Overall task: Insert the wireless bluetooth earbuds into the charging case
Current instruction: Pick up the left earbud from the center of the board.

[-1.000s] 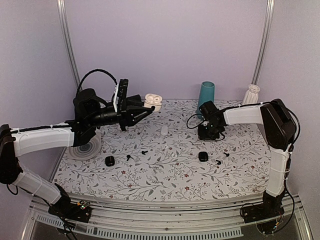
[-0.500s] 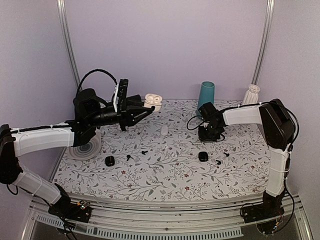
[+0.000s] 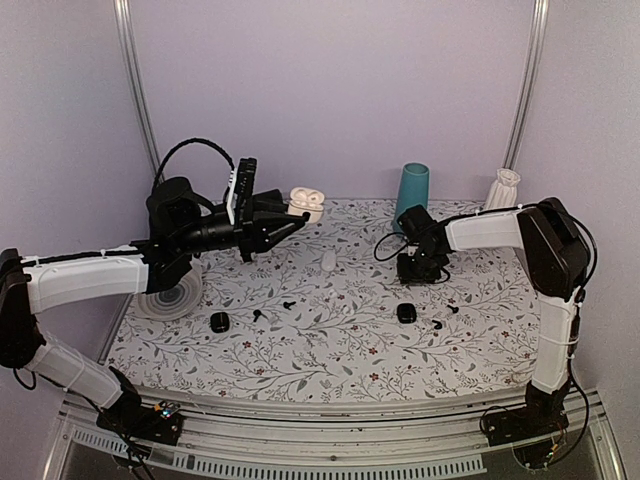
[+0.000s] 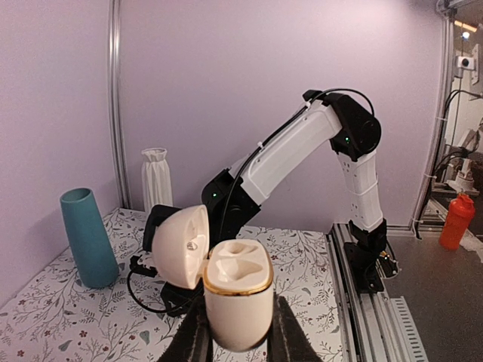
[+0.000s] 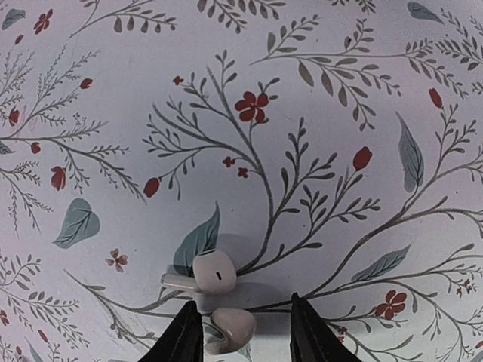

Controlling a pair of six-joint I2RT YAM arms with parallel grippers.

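Observation:
My left gripper is shut on the cream charging case and holds it upright in the air, lid swung open and both sockets empty. From above, the case hangs over the table's back left. My right gripper is down at the tablecloth, open. One white earbud lies between its fingers, close to the left one and apart from the right one. A second white earbud lies just beyond the tips. From above, the right gripper hides both.
Black earbuds and two small black cases lie on the near half of the cloth. A white case lies mid-table. A teal vase and a white vase stand at the back, and a round disc lies at the left.
The right wrist has shifted very slightly over its spot. The left arm and the case have held still.

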